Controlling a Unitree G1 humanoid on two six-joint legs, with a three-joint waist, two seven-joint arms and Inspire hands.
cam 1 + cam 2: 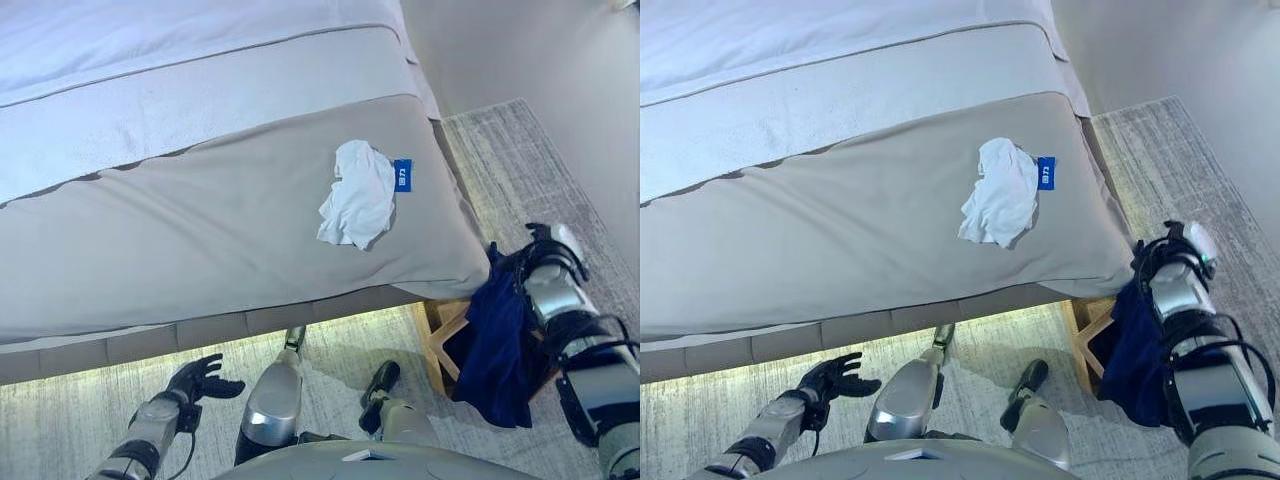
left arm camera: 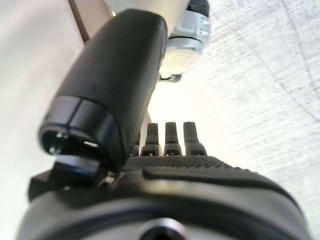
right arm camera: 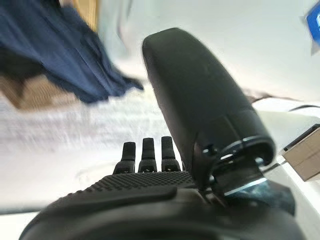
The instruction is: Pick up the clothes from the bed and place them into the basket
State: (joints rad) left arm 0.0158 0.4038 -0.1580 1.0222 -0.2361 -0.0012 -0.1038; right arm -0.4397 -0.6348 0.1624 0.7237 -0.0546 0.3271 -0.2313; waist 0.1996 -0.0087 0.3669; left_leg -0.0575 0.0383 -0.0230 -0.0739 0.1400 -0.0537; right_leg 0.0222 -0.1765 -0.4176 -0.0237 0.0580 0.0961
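Note:
A crumpled white garment (image 1: 357, 196) lies on the grey bed cover (image 1: 200, 230) near the bed's right corner. A navy garment (image 1: 497, 342) hangs over the rim of a wooden basket (image 1: 447, 322) on the floor in front of the bed's right corner. My right hand (image 1: 532, 254) is just above the navy garment, near the bed corner. In the right wrist view my right hand (image 3: 150, 200) has straight fingers and holds nothing, and the navy garment (image 3: 65, 45) is apart from it. My left hand (image 1: 200, 381) hangs low in front of the bed, open and empty, and it also shows in the left wrist view (image 2: 165, 180).
A small blue tag (image 1: 402, 174) lies on the cover beside the white garment. White bedding (image 1: 150, 60) covers the far part of the bed. A grey carpet (image 1: 520, 150) runs along the bed's right side to a pale wall (image 1: 540, 50).

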